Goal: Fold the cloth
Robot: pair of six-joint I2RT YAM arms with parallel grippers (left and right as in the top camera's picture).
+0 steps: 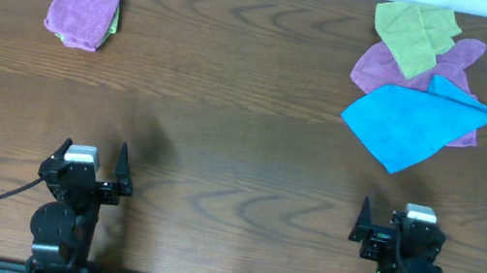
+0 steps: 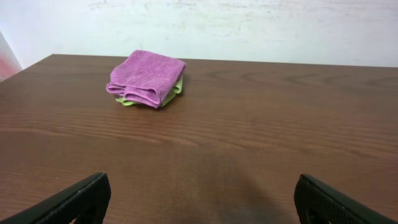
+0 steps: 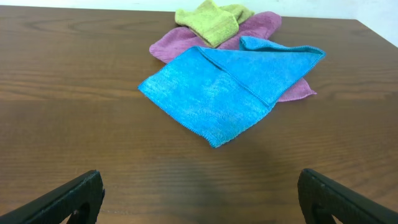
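Note:
The sky-blue cloth [image 1: 414,122] lies at the far right of the table, loosely doubled over with one layer on another, resting partly on a purple cloth. It also shows in the right wrist view [image 3: 227,90], ahead of my right gripper [image 3: 200,198], which is open and empty near the front edge [image 1: 382,239]. My left gripper [image 1: 93,170] is open and empty at the front left; in the left wrist view [image 2: 202,199] only bare table lies between its fingers.
A flat purple cloth [image 1: 412,65] and a yellow-green cloth [image 1: 415,32] lie under and behind the blue one. A folded purple cloth [image 1: 84,9] on a yellow-green one sits at the far left, also in the left wrist view [image 2: 148,76].

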